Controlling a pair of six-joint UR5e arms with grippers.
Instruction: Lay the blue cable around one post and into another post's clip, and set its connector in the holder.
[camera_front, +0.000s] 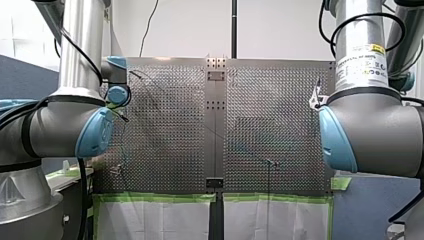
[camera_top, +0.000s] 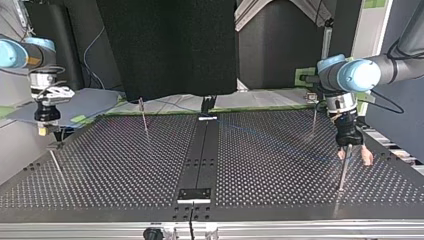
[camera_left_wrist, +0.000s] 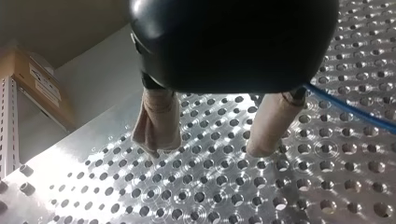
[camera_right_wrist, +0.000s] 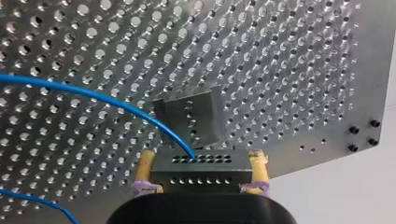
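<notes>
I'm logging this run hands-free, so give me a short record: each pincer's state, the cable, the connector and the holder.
Left pincer: open, nothing between its pads
Right pincer: shut on the connector
Blue cable: curves over the perforated table into the connector
Holder: probably the dark block just ahead of the connector
Seated: not yet, the connector is held in the pincer

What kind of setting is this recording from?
Likely a robotics lab test bench: a perforated metal table with thin upright posts, green tape along its edge, and my right end effector gripping the connector of a blue cable.
</notes>
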